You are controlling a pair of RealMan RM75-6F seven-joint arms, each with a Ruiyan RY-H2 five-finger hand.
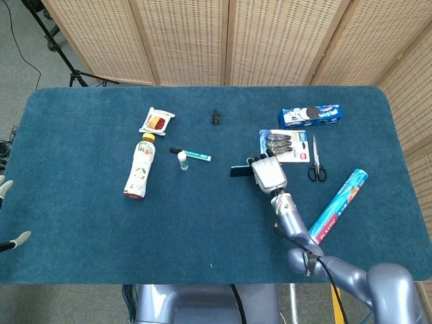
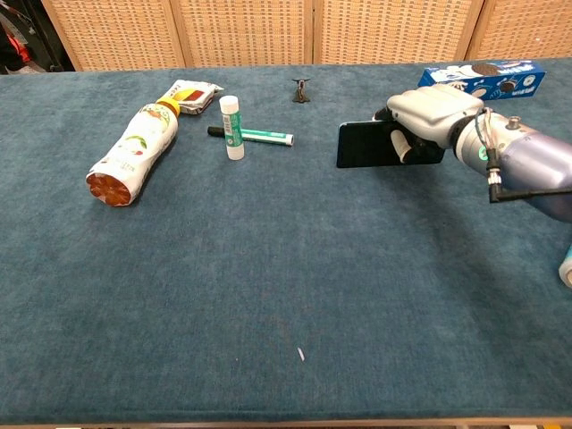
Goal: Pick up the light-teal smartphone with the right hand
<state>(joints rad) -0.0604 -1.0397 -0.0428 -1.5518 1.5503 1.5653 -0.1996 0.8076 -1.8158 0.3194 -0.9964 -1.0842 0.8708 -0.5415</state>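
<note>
My right hand [image 1: 267, 174] [image 2: 429, 116] grips the light-teal smartphone [image 2: 366, 145] [image 1: 239, 171] and holds it off the blue table, right of centre. The phone stands on its long edge, its dark screen facing the chest camera. Fingers wrap over the top edge, the thumb presses on the screen side. In the head view only the phone's left end sticks out from under the hand. Of the left hand [image 1: 8, 214] only fingertips show at the far left edge of the head view, apart and holding nothing.
A drink bottle [image 1: 139, 169], a snack pack [image 1: 156, 121], a glue stick [image 1: 182, 160] and a green marker [image 1: 192, 154] lie to the left. A small black figure [image 1: 215, 117] stands at the back. Cookie box [image 1: 309, 115], blister pack [image 1: 286, 144], scissors [image 1: 316, 162] and plastic wrap roll [image 1: 337, 206] lie right.
</note>
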